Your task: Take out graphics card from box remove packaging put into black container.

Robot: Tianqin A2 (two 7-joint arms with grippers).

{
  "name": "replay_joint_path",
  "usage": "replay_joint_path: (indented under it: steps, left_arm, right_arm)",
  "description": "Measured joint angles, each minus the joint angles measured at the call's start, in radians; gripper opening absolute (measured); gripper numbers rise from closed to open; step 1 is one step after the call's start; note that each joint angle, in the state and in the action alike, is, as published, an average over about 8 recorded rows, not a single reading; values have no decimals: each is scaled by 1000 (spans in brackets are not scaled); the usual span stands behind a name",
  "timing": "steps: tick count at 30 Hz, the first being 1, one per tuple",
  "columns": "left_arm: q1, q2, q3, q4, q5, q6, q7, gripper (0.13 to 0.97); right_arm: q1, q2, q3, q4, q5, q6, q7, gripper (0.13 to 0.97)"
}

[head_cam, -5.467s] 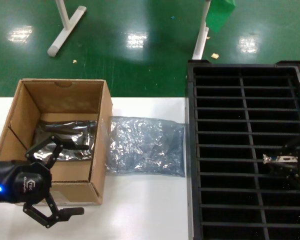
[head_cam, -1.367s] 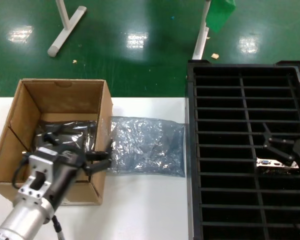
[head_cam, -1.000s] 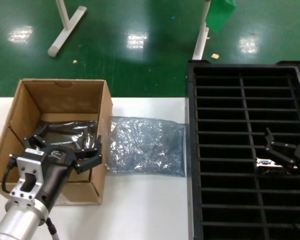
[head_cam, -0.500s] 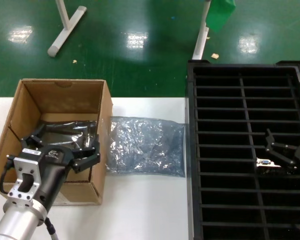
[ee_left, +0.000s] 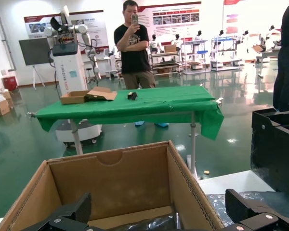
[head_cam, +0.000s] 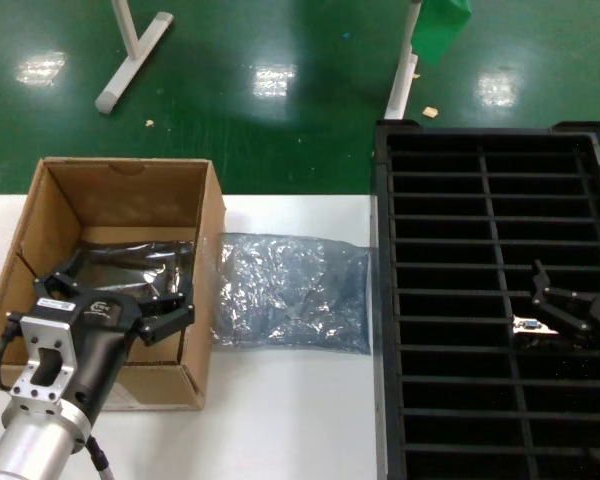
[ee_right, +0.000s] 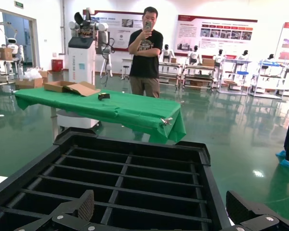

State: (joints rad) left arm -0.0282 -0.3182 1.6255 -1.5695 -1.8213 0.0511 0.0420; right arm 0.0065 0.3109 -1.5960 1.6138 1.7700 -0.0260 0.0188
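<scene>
In a slot of the right-hand column of the black container [head_cam: 460,300] sits the graphics card [head_cam: 527,325], its silvery bracket showing, with the right tool [head_cam: 570,312] spread wide just over it, apparently having let it go. Its crinkled packaging [head_cam: 293,292] lies empty on the white surface [head_cam: 290,420] between container and box [head_cam: 120,215], out of the way. The left tool [head_cam: 115,290], wide too, hangs over the box's dark-grey bag [head_cam: 140,262], likely the next card to fetch.
</scene>
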Motion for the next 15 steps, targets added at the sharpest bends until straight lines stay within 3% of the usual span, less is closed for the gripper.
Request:
replay_joint_path:
  steps: [15]
  left_arm:
    - [10, 6, -9, -11, 8, -18, -15, 966]
  right_arm:
    - [-2, -4, -1, -5, 11, 9, -7, 966]
